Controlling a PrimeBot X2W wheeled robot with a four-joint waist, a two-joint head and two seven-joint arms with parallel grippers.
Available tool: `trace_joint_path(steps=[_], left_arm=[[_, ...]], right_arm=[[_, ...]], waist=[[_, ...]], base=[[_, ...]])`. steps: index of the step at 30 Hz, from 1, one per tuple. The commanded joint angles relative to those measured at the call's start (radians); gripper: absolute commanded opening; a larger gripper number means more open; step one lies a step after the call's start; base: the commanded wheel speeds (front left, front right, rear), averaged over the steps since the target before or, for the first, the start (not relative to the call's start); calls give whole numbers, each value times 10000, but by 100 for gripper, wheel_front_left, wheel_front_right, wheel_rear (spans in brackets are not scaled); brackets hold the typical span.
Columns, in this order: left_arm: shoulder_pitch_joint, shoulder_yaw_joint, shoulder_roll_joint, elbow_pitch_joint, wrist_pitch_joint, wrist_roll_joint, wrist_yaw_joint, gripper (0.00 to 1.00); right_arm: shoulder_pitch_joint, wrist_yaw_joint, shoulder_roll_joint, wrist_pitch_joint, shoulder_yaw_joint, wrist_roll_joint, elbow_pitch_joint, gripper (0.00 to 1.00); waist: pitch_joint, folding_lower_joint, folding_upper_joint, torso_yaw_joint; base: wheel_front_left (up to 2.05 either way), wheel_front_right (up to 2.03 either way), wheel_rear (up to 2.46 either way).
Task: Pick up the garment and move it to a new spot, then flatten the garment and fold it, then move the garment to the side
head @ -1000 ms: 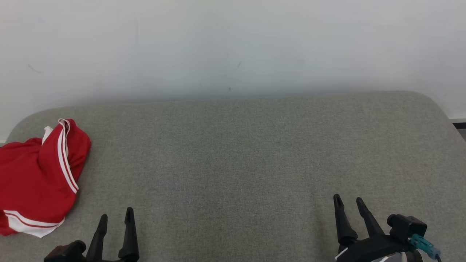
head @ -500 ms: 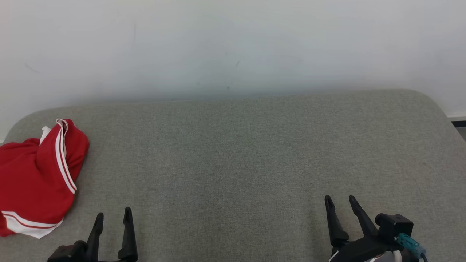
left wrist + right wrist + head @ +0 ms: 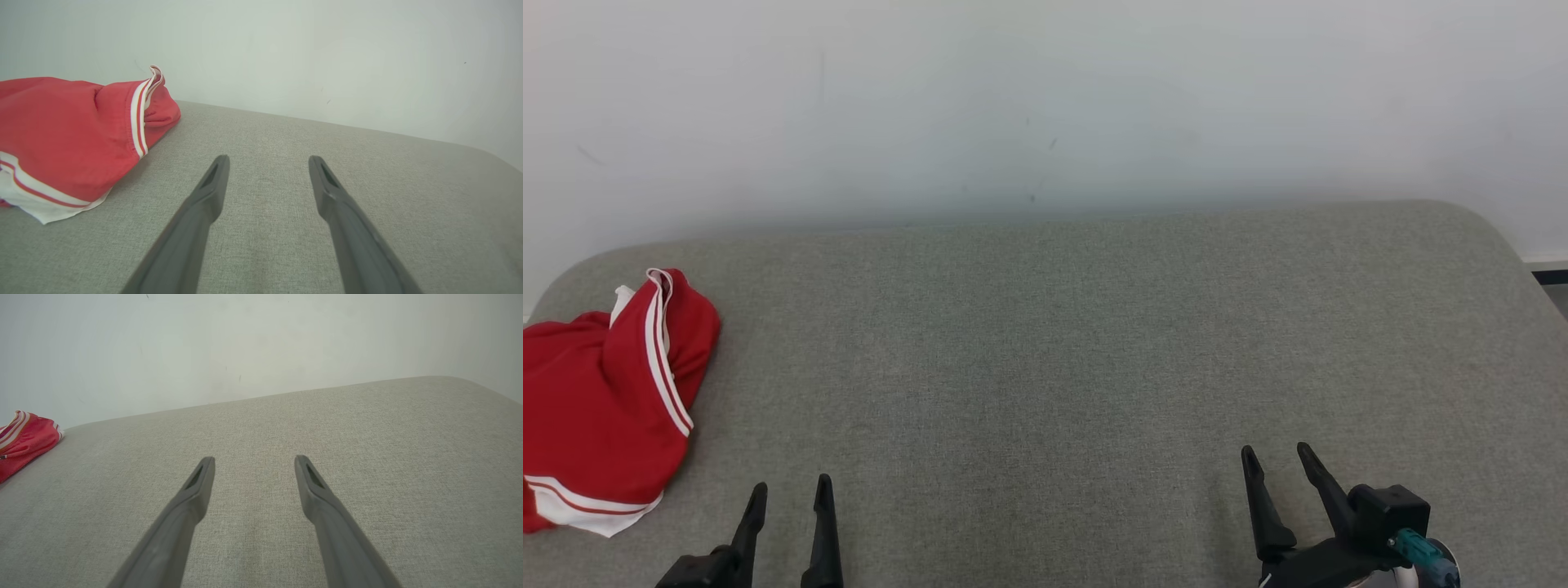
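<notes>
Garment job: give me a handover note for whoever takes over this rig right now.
The garment, red with white stripes, lies crumpled at the left end of the cushion.
The left end effector is open and empty, just right of the garment, not touching it.
The right end effector is open and empty, far from it.
Done: nothing yet.
Left: pick up, move, flatten, fold, set aside.

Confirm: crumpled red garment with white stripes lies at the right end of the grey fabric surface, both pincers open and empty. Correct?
Not quite. The crumpled red garment with white stripes lies at the left end of the grey fabric surface, as the head view shows. The rest holds: the left pincer and right pincer are both open and empty.
</notes>
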Motion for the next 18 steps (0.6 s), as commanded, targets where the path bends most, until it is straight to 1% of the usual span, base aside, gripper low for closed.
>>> trace_joint_path(steps=[1,8,18], left_arm=[[17,-29,55,54,-88,228,-52,100],[22,-124,58,210,-206,341,-30,100],[73,-203,57,353,-186,71,-55,100]], right_arm=[[-66,-19,-27,-94,29,-220,39,100],[20,-21,-28,-227,90,-586,161,100],[61,-21,-28,-236,49,-546,158,100]], waist=[[-8,-1,0,5],[-87,-1,0,23],[-199,-1,0,25]], base=[[0,0,0],[0,0,0],[0,0,0]])
